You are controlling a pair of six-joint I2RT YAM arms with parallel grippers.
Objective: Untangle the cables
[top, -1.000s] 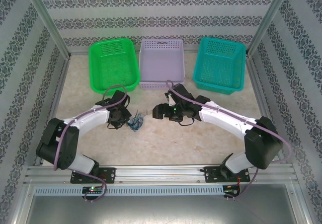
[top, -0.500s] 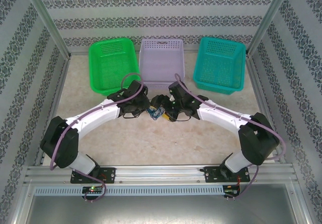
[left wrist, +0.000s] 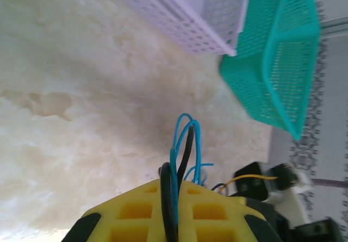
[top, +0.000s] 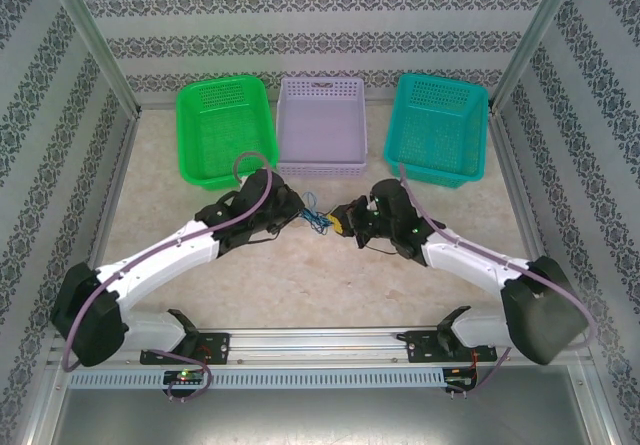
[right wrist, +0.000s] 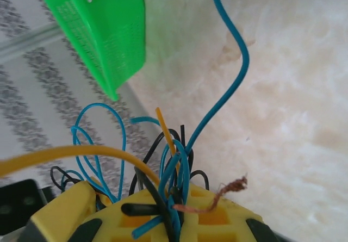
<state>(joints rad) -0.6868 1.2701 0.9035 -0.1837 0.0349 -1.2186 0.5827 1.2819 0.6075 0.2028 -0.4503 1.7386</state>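
The cables (top: 320,216) form a small tangle of blue, black and yellow wires strung between my two grippers, just in front of the lavender basket. My left gripper (top: 303,211) is shut on them: blue and black strands (left wrist: 187,144) loop out from between its yellow pads (left wrist: 141,209). My right gripper (top: 343,220) faces it closely and is shut on the other side of the bunch. In the right wrist view blue, black and yellow strands (right wrist: 182,160) fan out of its pads (right wrist: 217,215). One blue strand (right wrist: 231,90) trails away, and a bare copper end (right wrist: 231,187) sticks out.
Three baskets stand in a row at the back: green (top: 225,130), lavender (top: 322,125) and teal (top: 437,130). The marbled tabletop (top: 300,285) lies bare in front of the grippers. Patterned walls and metal posts enclose the table on three sides.
The left gripper moved toward the table's middle and met the right one at the tangle, which the left carried along. The right gripper, open before, has shut on the cables and pulled slightly right.
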